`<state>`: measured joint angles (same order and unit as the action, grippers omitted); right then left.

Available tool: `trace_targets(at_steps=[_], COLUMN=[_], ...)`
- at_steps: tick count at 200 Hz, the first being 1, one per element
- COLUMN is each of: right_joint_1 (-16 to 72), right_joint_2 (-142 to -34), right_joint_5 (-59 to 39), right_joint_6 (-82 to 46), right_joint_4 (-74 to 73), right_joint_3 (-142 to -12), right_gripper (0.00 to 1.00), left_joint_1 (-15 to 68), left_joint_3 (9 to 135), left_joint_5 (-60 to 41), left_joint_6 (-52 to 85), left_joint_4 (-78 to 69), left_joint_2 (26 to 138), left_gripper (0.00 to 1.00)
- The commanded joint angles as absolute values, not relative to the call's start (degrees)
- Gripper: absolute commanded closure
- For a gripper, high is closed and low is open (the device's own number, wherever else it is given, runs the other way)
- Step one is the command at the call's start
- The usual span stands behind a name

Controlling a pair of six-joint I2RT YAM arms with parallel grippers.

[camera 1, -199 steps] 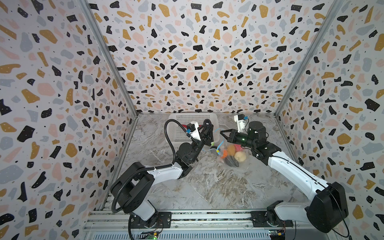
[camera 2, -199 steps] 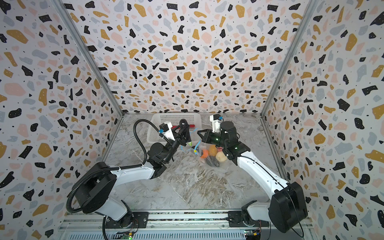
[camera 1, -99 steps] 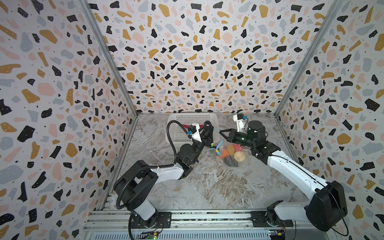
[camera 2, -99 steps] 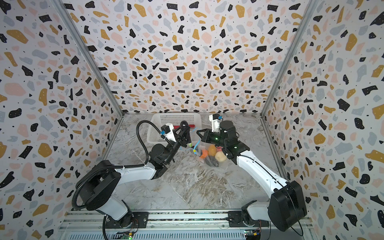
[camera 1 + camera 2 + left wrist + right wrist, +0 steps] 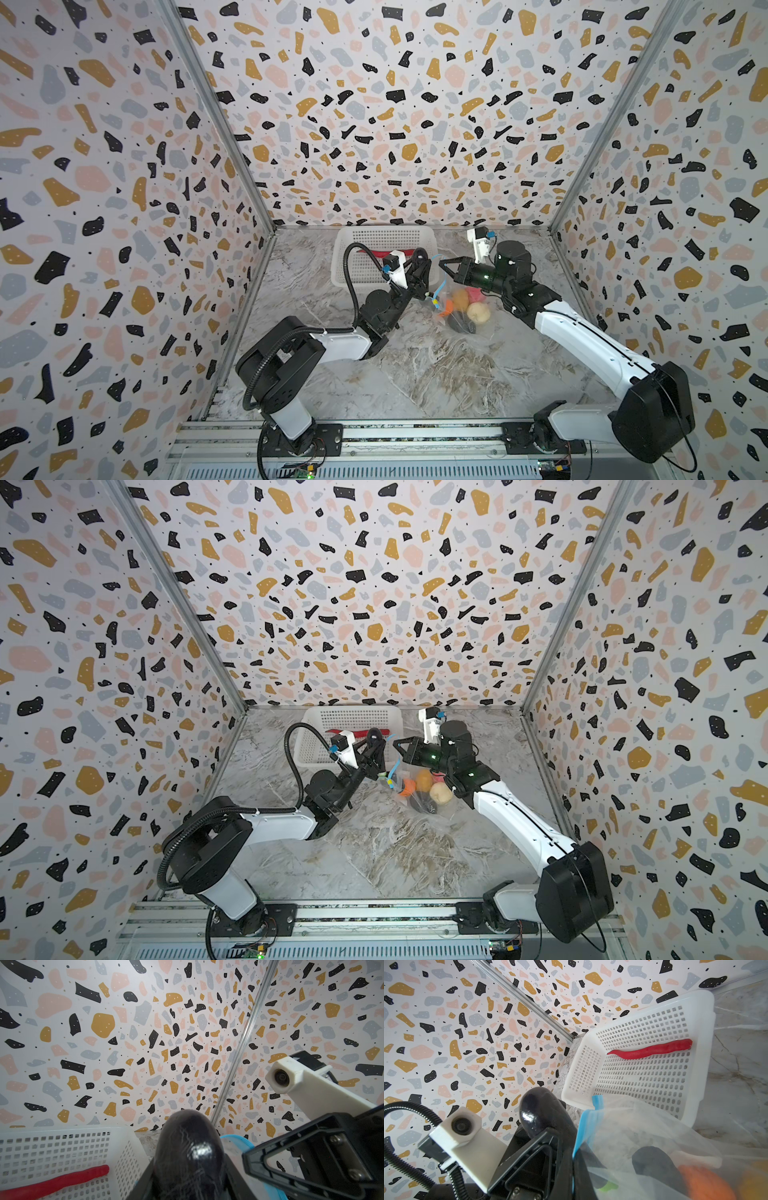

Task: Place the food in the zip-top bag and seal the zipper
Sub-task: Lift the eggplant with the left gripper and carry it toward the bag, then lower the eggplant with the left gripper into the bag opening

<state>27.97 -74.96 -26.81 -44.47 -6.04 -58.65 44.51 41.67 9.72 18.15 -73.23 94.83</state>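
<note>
Closest to me on the counter (image 5: pixel 415 374), just right of the middle, the zip-top bag (image 5: pixel 643 1124) slumps on the marble with food bunched in its bottom. I can make out an orange (image 5: pixel 446 308), a yellow-brown potato (image 5: pixel 460 297), a pink-red ball (image 5: pixel 474 294), a cream lump (image 5: pixel 478 313) and a black oval (image 5: pixel 459 323).

Above that, my right gripper (image 5: pixel 443 264) is pinched closed on the bag's rim. It holds the light blue zipper (image 5: pixel 583 1126) up off the counter, and the strip's two sides stand apart. The yellow tip (image 5: pixel 435 302) hangs low beside the orange.

My left gripper (image 5: pixel 419 268) clamps the dark eggplant (image 5: pixel 189 1147) between its fingers with the rounded end pointing up. It sits just beside the raised rim, and the eggplant is outside the bag.

Farther back, against the far edge and left of the middle, the white perforated basket (image 5: pixel 382 237) holds the long red chili (image 5: pixel 652 1050), which lies flat along its floor.
</note>
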Motion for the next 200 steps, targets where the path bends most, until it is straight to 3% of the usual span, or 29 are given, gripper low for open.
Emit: trace_targets(at_steps=[1,148,200], right_joint_1=[27.6,27.2,27.2], right_joint_2=[-73.1,-72.0,-70.9], right_joint_5=[-27.5,-27.9,-27.4], right_joint_6=[-44.6,-45.0,-45.0], right_joint_4=[-8.7,-9.6,-9.0], right_joint_3=[-61.0,-60.8,-60.9], right_gripper=[1.00,1.00,1.00], left_joint_1=[45.1,47.3,47.4], left_joint_3=[41.1,41.7,43.0], left_joint_5=[9.1,5.4,5.3], left_joint_6=[15.6,4.9,4.1], left_joint_4=[-74.2,-59.1,-54.8], left_joint_2=[94.4,90.1,89.2], left_gripper=[0.80,0.64,0.44])
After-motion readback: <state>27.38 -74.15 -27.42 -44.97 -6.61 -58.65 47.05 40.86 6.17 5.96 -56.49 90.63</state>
